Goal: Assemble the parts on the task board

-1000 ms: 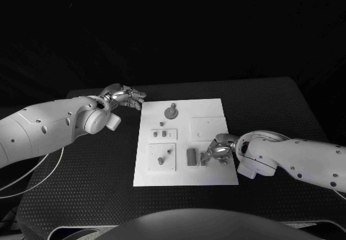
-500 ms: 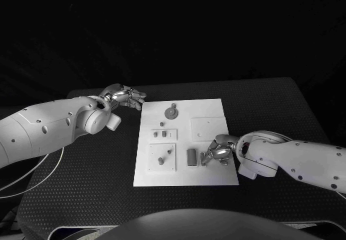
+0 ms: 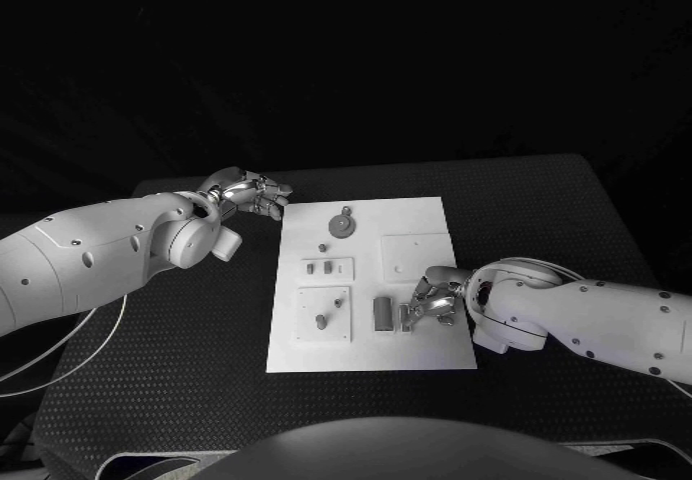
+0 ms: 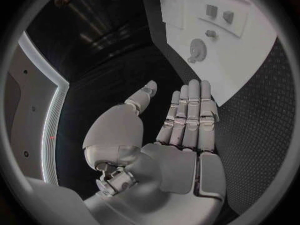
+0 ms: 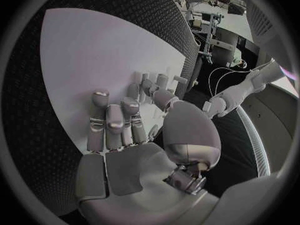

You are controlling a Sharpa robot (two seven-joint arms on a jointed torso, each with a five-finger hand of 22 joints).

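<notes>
The white task board (image 3: 433,350) lies mid-table. A grey disc with a tab (image 3: 342,224) sits at its far end, two small pieces (image 3: 319,267) below it, and a square plate (image 3: 418,254) to the right. My right hand (image 3: 434,300) hovers low over the board's near right part, its fingertips (image 5: 100,96) bent down beside a small grey part (image 3: 408,319) and a grey block (image 3: 382,313). I see nothing pinched in it. My left hand (image 3: 248,191) hangs off the board's far left corner, fingers (image 4: 190,110) straight and holding nothing; the disc (image 4: 199,49) lies ahead of it.
A raised plate with short pegs (image 3: 325,315) occupies the board's near left. Black textured table (image 3: 173,340) surrounds the board, with bare room left and right of it. A cable (image 3: 58,355) runs along the left side under my left arm.
My right hand has stayed essentially in place beside the small part. The left arm has not moved.
</notes>
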